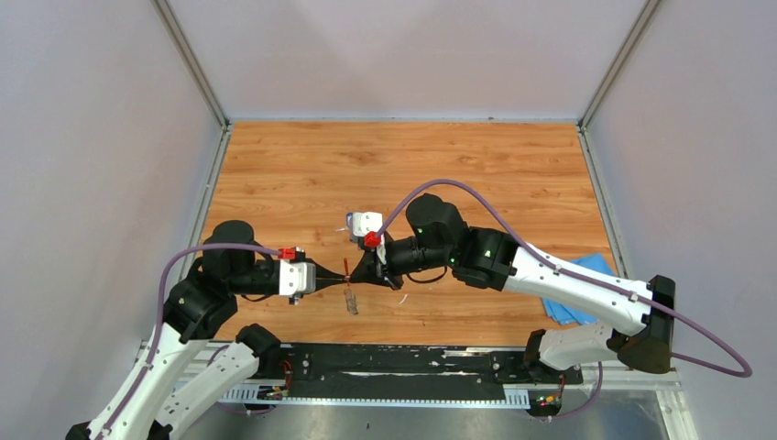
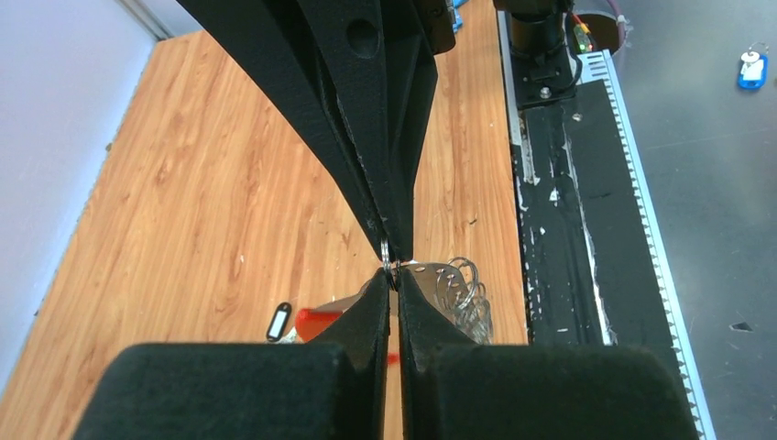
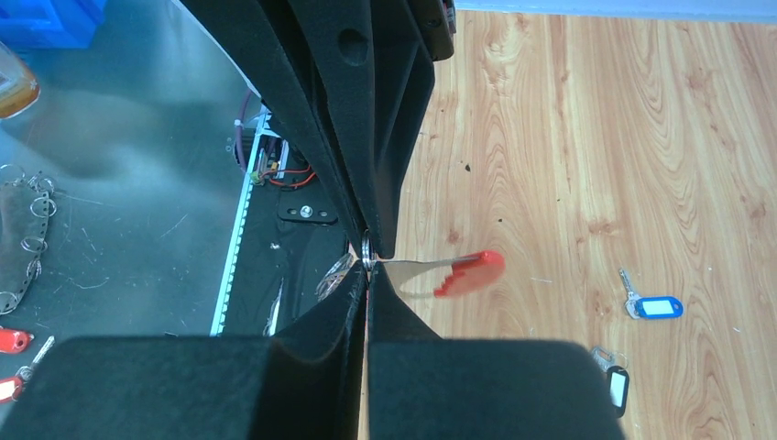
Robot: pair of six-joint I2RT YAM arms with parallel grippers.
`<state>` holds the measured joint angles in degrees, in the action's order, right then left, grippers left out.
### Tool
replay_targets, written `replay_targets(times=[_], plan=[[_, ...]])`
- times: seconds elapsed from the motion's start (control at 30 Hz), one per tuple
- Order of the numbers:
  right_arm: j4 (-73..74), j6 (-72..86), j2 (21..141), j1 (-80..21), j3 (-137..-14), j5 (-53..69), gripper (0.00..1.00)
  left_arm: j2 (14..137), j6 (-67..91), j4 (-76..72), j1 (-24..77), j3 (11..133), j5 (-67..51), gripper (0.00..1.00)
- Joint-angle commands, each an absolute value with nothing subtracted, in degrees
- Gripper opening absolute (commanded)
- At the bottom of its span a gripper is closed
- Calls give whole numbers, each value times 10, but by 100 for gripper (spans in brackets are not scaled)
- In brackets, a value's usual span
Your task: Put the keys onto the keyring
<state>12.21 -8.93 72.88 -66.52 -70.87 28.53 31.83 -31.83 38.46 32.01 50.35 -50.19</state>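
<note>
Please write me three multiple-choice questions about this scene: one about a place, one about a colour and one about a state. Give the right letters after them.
1. Where does the blue key lie?
A) on the table
B) on the black rail
C) inside a box

2. What colour is the cloth?
A) green
B) blue
C) yellow

3. How do the left gripper and right gripper stand?
A) both wide open
B) one open, one shut
C) both shut, tip to tip

1 A: the key rests on bare wood.
2 B: the cloth at the table's right edge is blue.
3 C: both pairs of fingers are closed and meet at the keyring.
</note>
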Motion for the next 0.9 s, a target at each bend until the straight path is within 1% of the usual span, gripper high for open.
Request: replay_targets(times=[0.0, 0.13, 0.27, 0.33, 0.4, 0.43, 0.57, 0.87], plan=[[127, -94, 731, -676, -737, 310, 0, 327, -328, 389, 323, 506, -497, 0], [136, -95, 729, -677, -745, 319, 0, 322, -355, 391, 323, 505, -514, 0], [152, -99, 697, -677, -741, 311, 27, 282, -460, 390, 323, 494, -536, 0], [153, -101, 665, -677, -732, 301, 39, 257, -523, 389, 323, 487, -551, 0], [154, -103, 638, -676, -722, 292, 48, 241, -569, 389, 323, 485, -571, 0], [156, -105, 626, -676, -718, 288, 50, 233, -592, 390, 322, 485, -580, 0], [166, -109, 595, -676, -708, 259, 52, 211, -666, 390, 323, 483, -612, 0], [151, -116, 572, -677, -680, 226, 50, 205, -694, 390, 323, 505, -665, 0]])
